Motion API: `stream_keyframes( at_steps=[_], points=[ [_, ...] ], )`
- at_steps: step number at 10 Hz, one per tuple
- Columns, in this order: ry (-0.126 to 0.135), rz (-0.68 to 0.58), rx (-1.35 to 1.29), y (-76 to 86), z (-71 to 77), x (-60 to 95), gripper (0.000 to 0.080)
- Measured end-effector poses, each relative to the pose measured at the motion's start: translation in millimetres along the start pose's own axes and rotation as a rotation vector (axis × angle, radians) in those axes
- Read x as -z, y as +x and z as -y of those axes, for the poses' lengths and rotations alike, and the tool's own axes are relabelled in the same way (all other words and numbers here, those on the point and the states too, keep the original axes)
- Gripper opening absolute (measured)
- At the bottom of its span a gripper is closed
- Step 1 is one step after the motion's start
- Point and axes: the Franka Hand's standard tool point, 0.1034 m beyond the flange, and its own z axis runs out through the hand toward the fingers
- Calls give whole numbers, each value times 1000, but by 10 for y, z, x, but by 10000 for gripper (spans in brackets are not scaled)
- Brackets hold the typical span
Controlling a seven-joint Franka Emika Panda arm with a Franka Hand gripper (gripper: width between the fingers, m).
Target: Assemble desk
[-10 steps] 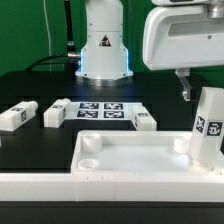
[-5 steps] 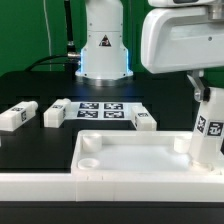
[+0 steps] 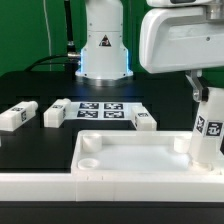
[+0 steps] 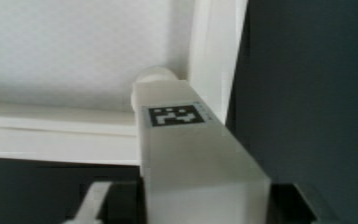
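White plastic block leg (image 3: pixel 207 135) stands near-upright in a corner socket of the white rimmed rectangular desk top (image 3: pixel 110 185), exterior view's right. Jaws clamped on its upper end. Three spare white legs (image 3: pixel 57 112) lie on the black tabletop (image 3: pixel 30 142).

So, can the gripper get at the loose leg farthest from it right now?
Probably not yet: the gripper seems shut on an upright leg at a corner of the desk top. Nothing covers the farthest leg, so after letting go the way looks free.

White desk top (image 3: pixel 140 155), white leg (image 3: pixel 207 140) with black-and-white square tag (image 4: pixel 176 114), black table (image 3: pixel 40 85), green backdrop (image 3: pixel 25 30)
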Motion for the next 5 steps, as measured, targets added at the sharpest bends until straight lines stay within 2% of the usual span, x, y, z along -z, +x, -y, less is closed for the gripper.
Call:
stream_keyframes(
  at_steps=[3, 5],
  points=[
    [28, -1, -303, 5, -37, -2, 301],
    [26, -6, -406, 8, -25, -3, 301]
  ],
)
